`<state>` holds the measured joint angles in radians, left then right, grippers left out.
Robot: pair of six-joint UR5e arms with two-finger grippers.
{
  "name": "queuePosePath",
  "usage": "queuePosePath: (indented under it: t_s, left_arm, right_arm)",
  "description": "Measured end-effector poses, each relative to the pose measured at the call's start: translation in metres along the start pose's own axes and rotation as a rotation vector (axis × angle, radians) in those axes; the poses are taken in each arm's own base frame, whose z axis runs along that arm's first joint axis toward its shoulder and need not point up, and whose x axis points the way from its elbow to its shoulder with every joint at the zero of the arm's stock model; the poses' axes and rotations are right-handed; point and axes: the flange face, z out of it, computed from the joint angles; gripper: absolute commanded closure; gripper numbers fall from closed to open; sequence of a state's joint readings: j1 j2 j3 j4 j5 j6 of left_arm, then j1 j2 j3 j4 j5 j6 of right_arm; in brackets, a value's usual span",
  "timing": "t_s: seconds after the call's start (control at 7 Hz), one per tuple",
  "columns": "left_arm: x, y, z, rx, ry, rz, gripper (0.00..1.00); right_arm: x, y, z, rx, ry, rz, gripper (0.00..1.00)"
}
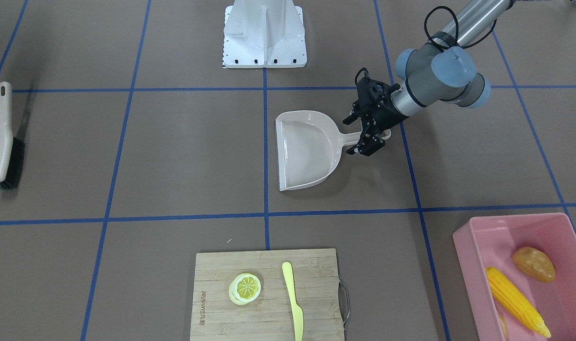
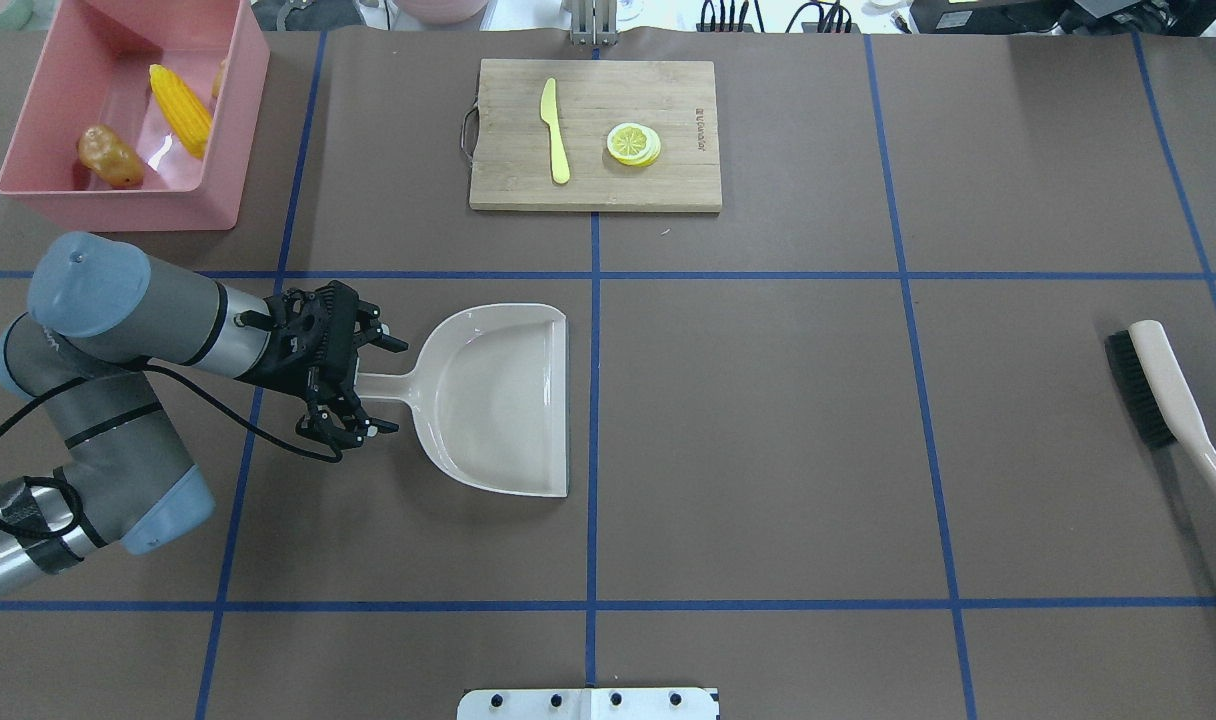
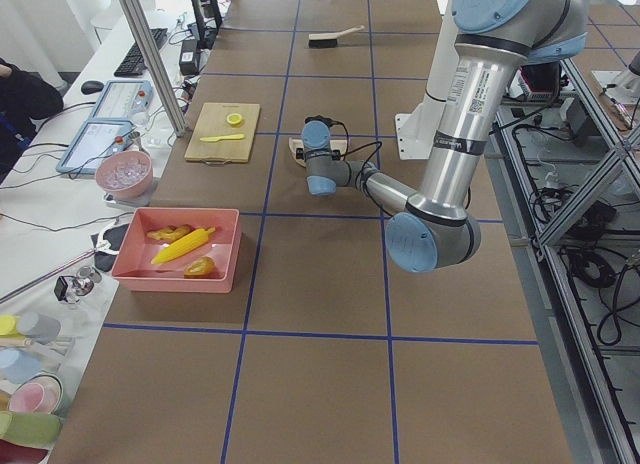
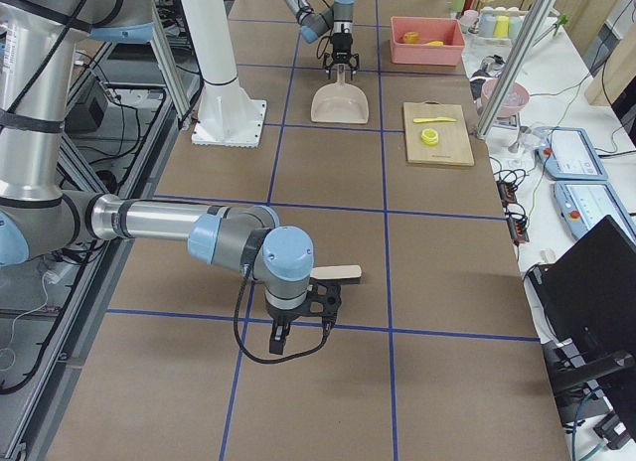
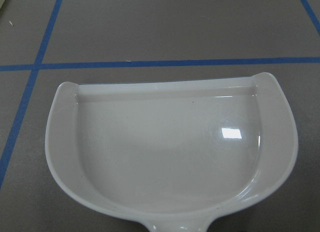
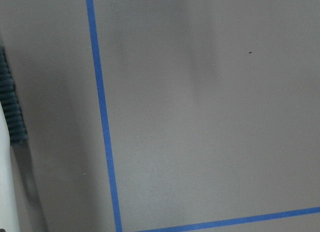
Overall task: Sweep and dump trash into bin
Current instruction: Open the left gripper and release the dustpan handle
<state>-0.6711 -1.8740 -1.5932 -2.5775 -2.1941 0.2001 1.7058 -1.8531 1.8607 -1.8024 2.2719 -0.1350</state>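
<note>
1. Front-facing view: set across the table (image 1: 174,156) from me, looking steeply down; my base (image 1: 264,42) lies at top centre, my left arm (image 1: 439,78) at upper right.
2. Overhead view: behind my shoulders, facing forward and down; it shares the dustpan (image 2: 498,400), cutting board (image 2: 668,180) and pink bin (image 2: 133,205) with view 1, turned end for end.
3. Left side view: from the table's end, looking along it; my left arm looms near.
4. Right side view: from the opposite end; my right arm (image 4: 159,223) is near, at left.
5. Left wrist view: close above the dustpan, which fills the frame.
6. Right wrist view: close over the table, brush (image 6: 12,112) at the left edge.
</note>
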Motion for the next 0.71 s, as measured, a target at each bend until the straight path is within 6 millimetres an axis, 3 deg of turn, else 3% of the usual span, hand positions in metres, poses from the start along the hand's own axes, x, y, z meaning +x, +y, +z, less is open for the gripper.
queuePosePath:
  t_s: [0.29,0.71]
  left_arm:
    - [0.007,-0.006,-0.033,0.022,-0.024,0.010,0.02]
    - [-0.025,0.001,-0.083,-0.015,-0.139,-0.058,0.02]
  right_arm:
    - [0.000,0.000,0.000,0.000,-0.001,0.001,0.00]
    - [0.002,0.001,0.000,0.002,-0.002,0.005,0.00]
